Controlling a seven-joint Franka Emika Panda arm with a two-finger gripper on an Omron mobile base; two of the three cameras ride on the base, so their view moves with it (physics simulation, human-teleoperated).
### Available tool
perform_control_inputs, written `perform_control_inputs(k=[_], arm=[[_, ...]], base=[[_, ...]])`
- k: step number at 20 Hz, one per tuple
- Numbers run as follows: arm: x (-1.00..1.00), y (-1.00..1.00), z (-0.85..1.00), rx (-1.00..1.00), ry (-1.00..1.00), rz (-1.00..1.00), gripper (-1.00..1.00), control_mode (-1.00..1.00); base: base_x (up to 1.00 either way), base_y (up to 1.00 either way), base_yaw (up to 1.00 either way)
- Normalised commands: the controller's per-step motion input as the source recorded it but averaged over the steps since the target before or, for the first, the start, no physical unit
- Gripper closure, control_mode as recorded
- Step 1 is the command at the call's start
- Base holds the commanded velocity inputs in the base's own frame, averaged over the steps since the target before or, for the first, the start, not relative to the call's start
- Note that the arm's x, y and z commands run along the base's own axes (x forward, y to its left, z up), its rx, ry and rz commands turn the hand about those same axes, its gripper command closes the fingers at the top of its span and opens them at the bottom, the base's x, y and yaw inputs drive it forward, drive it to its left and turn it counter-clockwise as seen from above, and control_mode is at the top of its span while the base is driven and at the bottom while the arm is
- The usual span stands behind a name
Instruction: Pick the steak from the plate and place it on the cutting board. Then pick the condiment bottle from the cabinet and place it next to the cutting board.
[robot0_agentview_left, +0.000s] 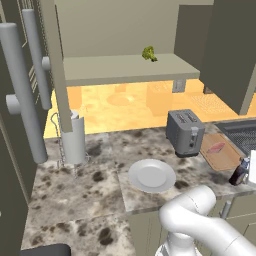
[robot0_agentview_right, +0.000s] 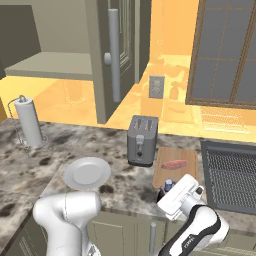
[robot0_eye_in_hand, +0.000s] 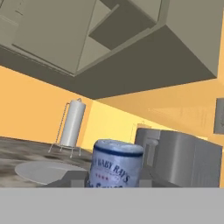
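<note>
The toaster stands just beside the cutting board, walling its left edge, while the sink borders its right. Open marble counter stretches between the plate and the paper towel holder.

The white arm rises from the lower left of the right base view, folds at a rounded elbow, and reaches to the lower right. The pincer sits low at centre-right of that frame, jaws closed on the condiment bottle.
</note>
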Motion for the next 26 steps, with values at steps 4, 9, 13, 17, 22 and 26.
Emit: perform_control_inputs(k=[4, 9, 13, 17, 22, 26], arm=[[0.0, -0.03, -0.21, 0.0, 0.0, 0.0, -1.0, -1.0], [0.0, -0.02, -0.19, 0.0, 0.0, 0.0, -1.0, -1.0], [0.0, 0.0, -0.11, 0.0, 0.0, 0.0, -1.0, -1.0], [-0.01, 0.0, -0.06, 0.0, 0.0, 0.0, -1.0, -1.0], [0.0, -0.02, -0.04, 0.0, 0.0, 0.0, -1.0, -1.0], [0.0, -0.21, 0.02, 0.0, 0.0, 0.0, -1.0, -1.0]], base=[[0.0, 0.0, 0.0], [0.0, 0.0, 0.0], [0.0, 0.0, 0.0], [0.0, 0.0, 0.0], [0.0, 0.0, 0.0], [0.0, 0.0, 0.0]])
